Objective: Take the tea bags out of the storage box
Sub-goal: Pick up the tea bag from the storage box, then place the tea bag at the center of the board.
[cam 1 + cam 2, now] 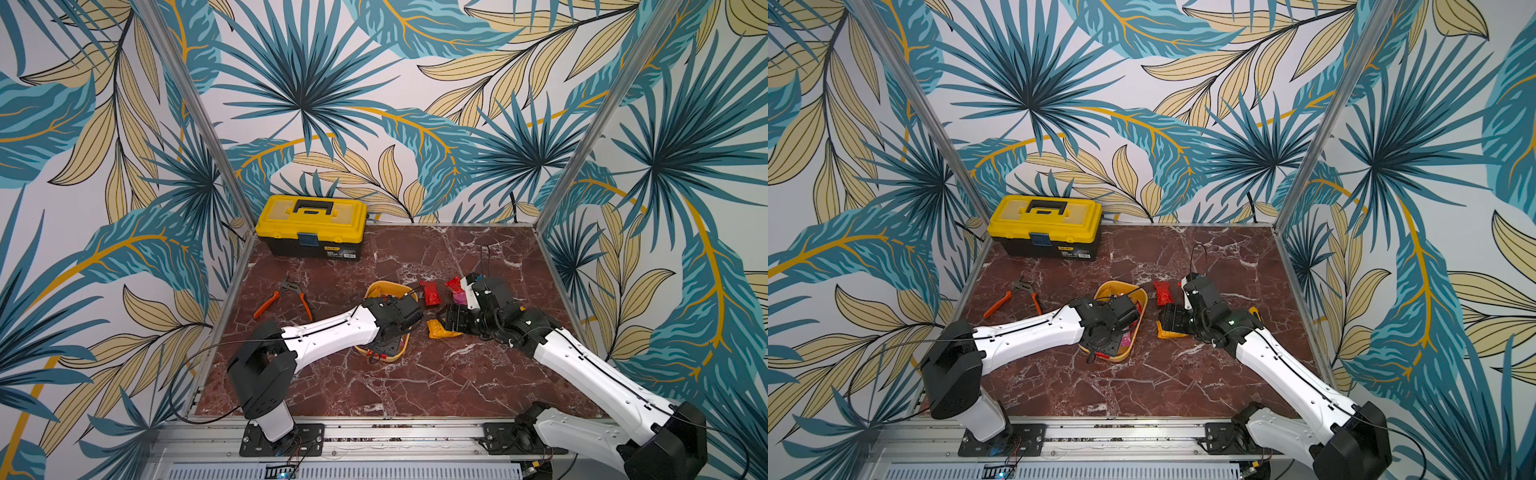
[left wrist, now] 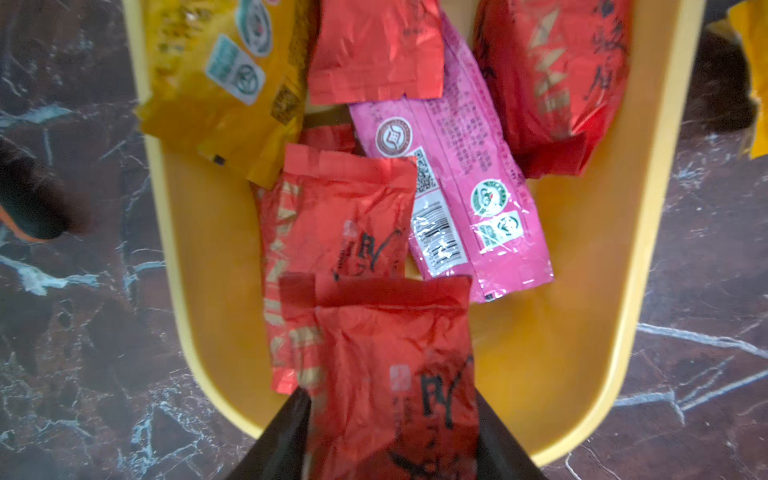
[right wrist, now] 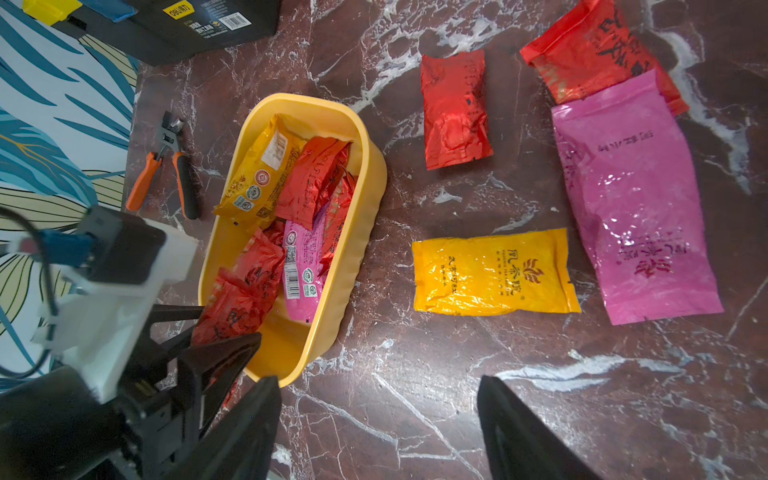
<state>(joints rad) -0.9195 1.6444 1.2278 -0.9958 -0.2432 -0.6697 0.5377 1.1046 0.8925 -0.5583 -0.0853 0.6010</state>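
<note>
The yellow-orange storage box (image 1: 384, 289) (image 3: 361, 232) stands mid-table under my left wrist. Several tea bags lie in it: red (image 2: 345, 220), pink (image 2: 457, 199) and orange-yellow (image 2: 224, 91) ones. At the box's near end my left gripper (image 2: 390, 395) is shut on a red tea bag (image 2: 395, 345), a black finger on each side. Outside, to the right, lie a red bag (image 3: 455, 110), an orange bag (image 3: 492, 272), a pink bag (image 3: 636, 199) and another red one (image 3: 598, 45). My right gripper (image 3: 376, 380) hangs open over bare table beside the box, holding nothing.
A yellow-lidded black toolbox (image 1: 311, 226) stands at the back left. Orange-handled pliers (image 1: 286, 297) lie left of the box. Metal frame posts and patterned walls close in the marble table (image 1: 415, 382) on three sides.
</note>
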